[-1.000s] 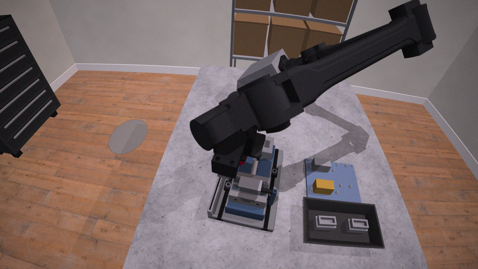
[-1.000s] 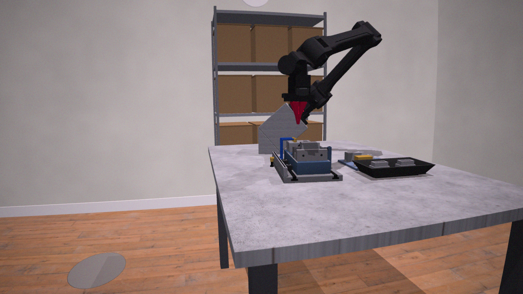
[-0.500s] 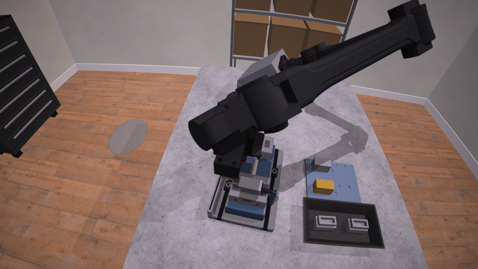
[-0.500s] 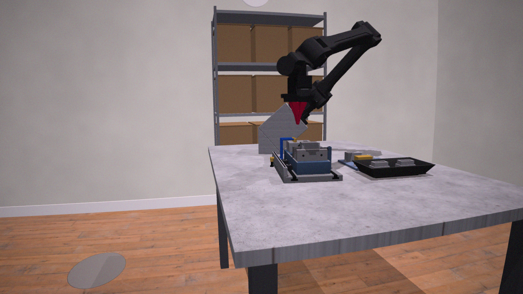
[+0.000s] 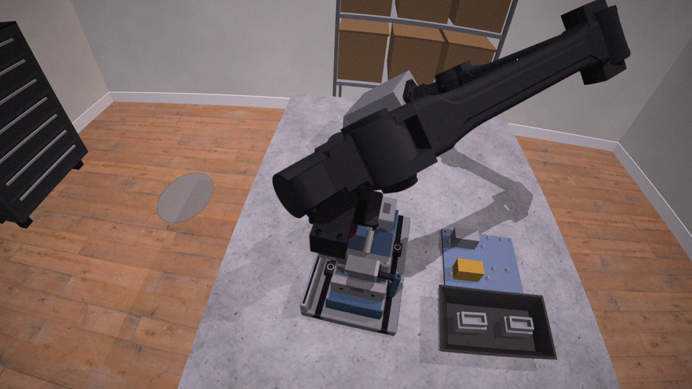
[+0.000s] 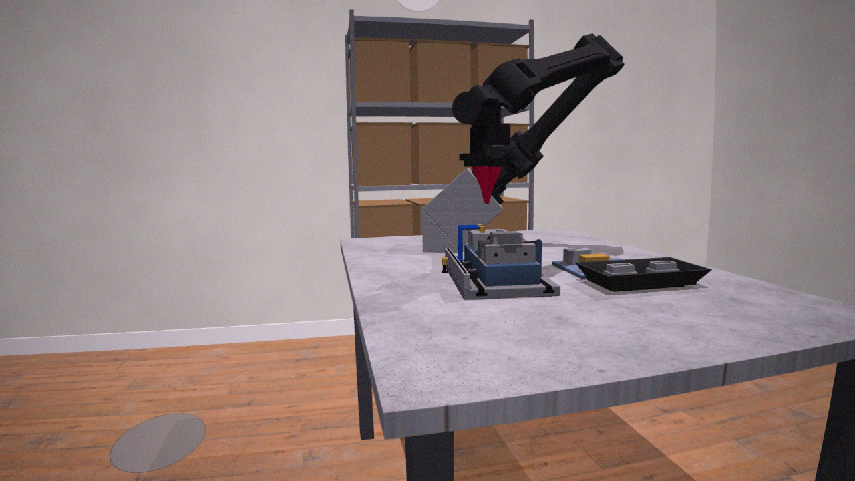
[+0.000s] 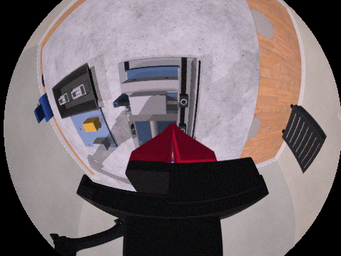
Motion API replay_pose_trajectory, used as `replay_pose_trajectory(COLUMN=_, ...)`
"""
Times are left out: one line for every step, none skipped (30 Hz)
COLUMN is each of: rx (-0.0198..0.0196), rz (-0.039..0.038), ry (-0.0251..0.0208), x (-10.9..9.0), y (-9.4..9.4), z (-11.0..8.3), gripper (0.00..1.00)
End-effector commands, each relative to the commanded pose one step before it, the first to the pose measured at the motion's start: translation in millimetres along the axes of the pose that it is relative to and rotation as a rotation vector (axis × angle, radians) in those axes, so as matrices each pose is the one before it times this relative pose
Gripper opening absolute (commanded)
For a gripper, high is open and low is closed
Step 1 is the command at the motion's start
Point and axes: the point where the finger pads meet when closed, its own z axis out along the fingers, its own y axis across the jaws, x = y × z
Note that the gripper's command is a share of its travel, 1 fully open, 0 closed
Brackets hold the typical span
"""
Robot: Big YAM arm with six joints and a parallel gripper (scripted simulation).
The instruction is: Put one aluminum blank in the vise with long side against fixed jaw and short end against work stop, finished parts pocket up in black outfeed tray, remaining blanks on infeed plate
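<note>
Plain gray aluminum blank [image 5: 361,265] lies flat between the jaws of the blue vise [image 5: 355,304] on the table [image 5: 271,338]. Red claw [image 6: 489,196] hangs above, closed tight, empty.

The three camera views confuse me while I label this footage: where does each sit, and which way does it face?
Top: high above the table's front, looking down on the vise; the arm's dark links fill the middle.
Exterior: off the table's front corner, level, facing the shelf rack; the whole arm shows.
Wrist: on the arm, looking down past the shut red end effector.
All three show the black outfeed tray and yellow brass blank.
</note>
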Motion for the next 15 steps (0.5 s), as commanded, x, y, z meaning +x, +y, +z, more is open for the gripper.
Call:
replay_pose_trajectory(rx=0.0069, rz=-0.00008, ry=-0.02967, x=-7.28, y=-3.95, z=-17.2, gripper=0.0)
replay_pose_trajectory(rx=-0.00009, rz=-0.00043, ry=0.00032, x=0.07, y=0.04, z=0.46, gripper=0.0)
replay_pose_trajectory(rx=-0.00014, rz=-0.00073, ry=0.00052, x=0.11, y=0.06, z=0.72, gripper=0.0)
replay_pose_trajectory(rx=-0.00022, rz=-0.00109, ry=0.00078, x=0.17, y=0.08, z=1.05, gripper=0.0)
replay_pose_trajectory(rx=-0.0003, rz=-0.00151, ry=0.00108, x=0.23, y=0.11, z=1.43, gripper=0.0)
replay_pose_trajectory(rx=0.0, rz=0.0, ry=0.0, x=0.0, y=0.0, z=0.0, gripper=0.0)
replay_pose_trajectory(rx=0.0, rz=0.0, ry=0.0, x=0.0, y=0.0, z=0.0, gripper=0.0)
replay_pose_trajectory(rx=-0.00041, rz=-0.00198, ry=0.00144, x=0.31, y=0.14, z=1.87, gripper=0.0)
replay_pose_trajectory(rx=-0.00074, rz=-0.00205, ry=0.00221, x=0.51, y=0.25, z=2.36, gripper=0.0)
replay_pose_trajectory(rx=-0.00124, rz=-0.0018, ry=0.00333, x=0.8, y=0.41, z=2.9, gripper=0.0)
replay_pose_trajectory(rx=-0.00144, rz=-0.00221, ry=0.00401, x=0.73, y=0.59, z=3.27, gripper=0.0)
replay_pose_trajectory(rx=-0.00145, rz=-0.00177, ry=0.00388, x=0.71, y=0.42, z=3.24, gripper=0.0)
replay_pose_trajectory(rx=-0.00126, rz=0.00086, ry=0.00337, x=0.66, y=0.27, z=3.01, gripper=0.0)
replay_pose_trajectory(rx=-0.00106, rz=0.00149, ry=0.00287, x=0.57, y=0.22, z=2.79, gripper=0.0)
replay_pose_trajectory(rx=-0.0009, rz=0.00127, ry=0.00244, x=0.49, y=0.19, z=2.62, gripper=0.0)
